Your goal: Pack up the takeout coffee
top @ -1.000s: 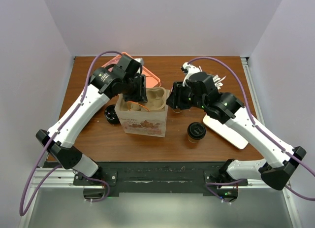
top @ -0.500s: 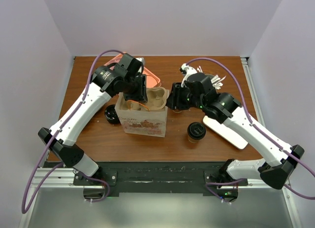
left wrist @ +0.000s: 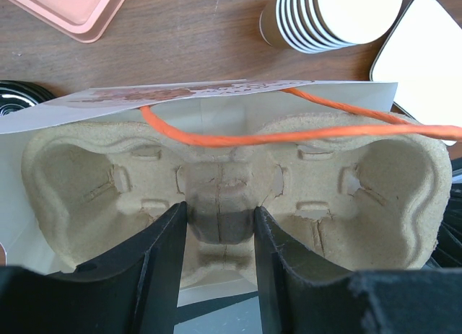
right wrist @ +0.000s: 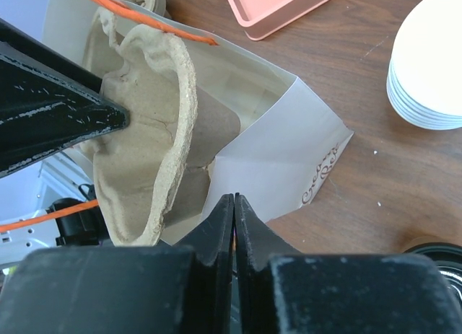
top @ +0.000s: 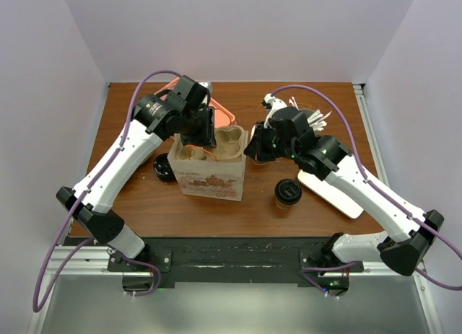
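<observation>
One takeout coffee (top: 287, 192), kraft-brown with a black lid, stands right of the white paper bag (top: 209, 181); another (top: 164, 167) stands at the bag's left. A pulp cup carrier (top: 225, 142) sits tilted in the bag's mouth, its wells empty. My left gripper (top: 206, 138) is shut on the carrier's centre ridge (left wrist: 220, 204). My right gripper (top: 253, 148) is shut at the bag's right rim, with nothing between its tips (right wrist: 234, 200). The carrier (right wrist: 155, 132) and the left fingers (right wrist: 65, 117) show in the right wrist view.
A pink tray (top: 221, 117) lies behind the bag. A stack of white paper cups (left wrist: 332, 16) stands upright by the right gripper. A flat white tray (top: 330, 187) sits right of the near coffee. White utensils (top: 317, 117) lie at the back right.
My left gripper has risen a little with the carrier, which sits slightly higher in the bag. My right gripper has closed at the bag's rim.
</observation>
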Robot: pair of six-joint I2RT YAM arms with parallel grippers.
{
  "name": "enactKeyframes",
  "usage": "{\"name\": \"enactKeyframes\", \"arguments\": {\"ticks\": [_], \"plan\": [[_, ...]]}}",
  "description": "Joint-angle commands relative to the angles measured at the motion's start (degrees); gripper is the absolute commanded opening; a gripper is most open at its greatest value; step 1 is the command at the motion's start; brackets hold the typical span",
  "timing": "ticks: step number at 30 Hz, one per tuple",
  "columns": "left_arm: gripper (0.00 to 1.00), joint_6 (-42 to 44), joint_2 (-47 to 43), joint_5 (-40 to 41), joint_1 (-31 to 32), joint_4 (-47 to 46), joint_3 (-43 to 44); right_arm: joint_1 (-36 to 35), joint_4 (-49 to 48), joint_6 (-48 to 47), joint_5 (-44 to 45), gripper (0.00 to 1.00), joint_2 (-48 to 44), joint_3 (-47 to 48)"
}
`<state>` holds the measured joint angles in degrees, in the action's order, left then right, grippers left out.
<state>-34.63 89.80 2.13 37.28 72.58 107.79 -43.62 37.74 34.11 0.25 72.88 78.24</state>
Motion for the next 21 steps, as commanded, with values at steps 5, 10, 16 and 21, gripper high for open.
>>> {"name": "enactKeyframes", "arguments": {"ticks": [5,10,16,21], "plan": [[0.09,3.3,-0.1,0.6,0.2,1.2,3.4,-0.3,-1.5,3.1,2.1,0.28,-1.6,0.9],[0.08,4.2,-0.1,0.7,0.2,2.3,3.0,-0.2,-1.2,5.8,8.8,0.31,-1.2,2.3],[0.08,5.0,-0.4,0.7,0.2,2.3,2.6,-0.2,-1.8,8.3,12.5,0.32,0.7,6.2],[0.08,5.0,-0.7,0.2,0.2,2.1,2.2,-0.2,-2.1,8.6,10.7,0.34,3.1,8.2]]}}
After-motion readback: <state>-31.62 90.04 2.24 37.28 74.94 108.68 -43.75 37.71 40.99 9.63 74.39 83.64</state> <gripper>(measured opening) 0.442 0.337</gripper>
